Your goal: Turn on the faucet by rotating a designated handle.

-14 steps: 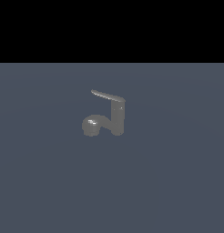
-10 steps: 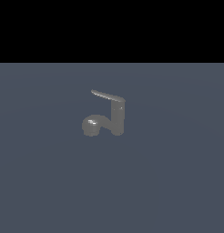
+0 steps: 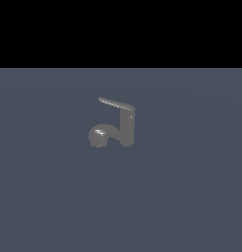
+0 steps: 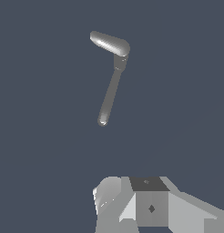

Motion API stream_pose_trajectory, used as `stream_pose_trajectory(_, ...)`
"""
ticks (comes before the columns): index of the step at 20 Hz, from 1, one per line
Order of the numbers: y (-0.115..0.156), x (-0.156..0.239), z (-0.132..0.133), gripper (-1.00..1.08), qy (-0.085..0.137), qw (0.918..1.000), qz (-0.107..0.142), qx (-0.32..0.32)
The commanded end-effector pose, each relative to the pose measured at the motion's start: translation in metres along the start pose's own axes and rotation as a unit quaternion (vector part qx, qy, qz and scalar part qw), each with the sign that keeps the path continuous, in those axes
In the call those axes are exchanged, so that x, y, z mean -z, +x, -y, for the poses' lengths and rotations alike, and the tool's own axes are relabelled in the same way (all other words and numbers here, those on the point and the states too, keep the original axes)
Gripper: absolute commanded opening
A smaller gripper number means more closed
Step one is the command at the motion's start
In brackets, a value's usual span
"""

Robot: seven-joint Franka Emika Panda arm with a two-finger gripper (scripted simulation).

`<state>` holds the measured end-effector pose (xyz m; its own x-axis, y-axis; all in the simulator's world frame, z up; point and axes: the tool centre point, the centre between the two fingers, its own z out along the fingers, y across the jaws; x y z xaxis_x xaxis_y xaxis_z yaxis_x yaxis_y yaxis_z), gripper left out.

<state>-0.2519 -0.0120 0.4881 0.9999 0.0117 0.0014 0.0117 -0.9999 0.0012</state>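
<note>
The faucet (image 3: 126, 127) stands alone on the grey floor in the exterior view, an upright post with a curved spout ending in a round glinting head (image 3: 98, 135). The handle (image 3: 116, 103), a thin flat lever, lies atop the post and points toward the exterior view's left. From the wrist view the faucet (image 4: 120, 61) is seen from above, with the broad bright handle (image 4: 109, 42) and the long thin spout (image 4: 107, 99) spreading from the post. My gripper (image 4: 132, 193) shows only as grey blocks at the frame's edge, well apart from the faucet. Its jaw gap is not visible.
A flat, plain grey floor (image 3: 192, 197) surrounds the faucet on all sides. A black band fills the background above the floor's far edge. The arm does not appear in the exterior view.
</note>
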Motion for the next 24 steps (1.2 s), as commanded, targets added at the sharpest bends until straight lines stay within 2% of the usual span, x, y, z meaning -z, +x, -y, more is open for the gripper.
stream_pose_trajectory(1,0.001,0.0,0.0,-1.0,0.001,1.0,0.0,-0.002)
stream_pose_trajectory(8,0.017,-0.004,0.003,-1.0,0.017,0.9994,0.004,-0.029)
stream_pose_trajectory(15,0.049,-0.015,0.009,-1.0,0.045,0.995,0.014,-0.088)
stream_pose_trajectory(19,0.075,-0.025,0.014,-1.0,0.064,0.9881,0.025,-0.137)
stream_pose_trajectory(24,0.109,-0.043,0.02,-1.0,0.082,0.9743,0.041,-0.206)
